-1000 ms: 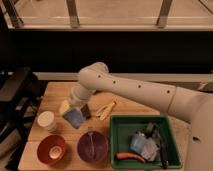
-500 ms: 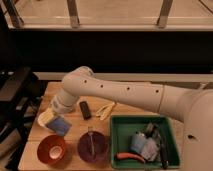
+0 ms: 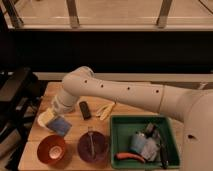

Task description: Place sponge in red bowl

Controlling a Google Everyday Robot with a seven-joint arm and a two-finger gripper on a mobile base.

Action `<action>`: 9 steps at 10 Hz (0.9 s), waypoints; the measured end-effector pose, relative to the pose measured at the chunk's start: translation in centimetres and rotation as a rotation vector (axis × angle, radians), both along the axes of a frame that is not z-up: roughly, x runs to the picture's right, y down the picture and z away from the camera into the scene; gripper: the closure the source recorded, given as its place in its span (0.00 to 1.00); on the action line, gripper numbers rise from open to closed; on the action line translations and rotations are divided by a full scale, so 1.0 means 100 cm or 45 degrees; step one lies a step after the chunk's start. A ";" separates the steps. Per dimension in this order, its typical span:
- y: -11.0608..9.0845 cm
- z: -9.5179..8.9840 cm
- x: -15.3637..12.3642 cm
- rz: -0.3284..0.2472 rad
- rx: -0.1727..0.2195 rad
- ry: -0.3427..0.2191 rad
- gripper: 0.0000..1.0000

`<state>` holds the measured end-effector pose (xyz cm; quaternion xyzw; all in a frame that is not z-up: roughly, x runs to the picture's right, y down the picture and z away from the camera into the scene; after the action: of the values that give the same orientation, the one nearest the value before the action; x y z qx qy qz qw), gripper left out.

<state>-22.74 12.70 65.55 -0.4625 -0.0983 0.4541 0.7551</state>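
Observation:
The red bowl [image 3: 51, 149] sits at the front left of the wooden table [image 3: 125, 107]. The sponge [image 3: 55, 122], yellow with a blue face, hangs just above and behind the bowl, at the end of my arm. My gripper [image 3: 56, 114] is at the sponge, over the table's left side, and seems to hold it. My white arm [image 3: 125, 92] reaches in from the right across the table.
A dark purple bowl [image 3: 92, 146] with a utensil in it stands right of the red bowl. A green bin [image 3: 145, 142] with tools and an orange-handled item is at the front right. A black object [image 3: 85, 110] and a pale banana-like item [image 3: 105, 110] lie mid-table.
My gripper has moved left and toward the front with the sponge, from mid-table to just behind the red bowl. The white cup at the left is now partly hidden behind the arm.

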 end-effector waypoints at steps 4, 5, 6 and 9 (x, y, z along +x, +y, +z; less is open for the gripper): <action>0.032 0.020 -0.039 0.011 -0.043 -0.069 1.00; 0.041 0.024 -0.044 0.033 -0.062 -0.089 0.99; 0.047 0.025 -0.050 0.045 -0.073 -0.106 0.95; 0.066 0.027 -0.059 0.095 -0.112 -0.139 0.65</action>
<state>-28.64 19.26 68.29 -0.5151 -0.1364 0.4600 0.7103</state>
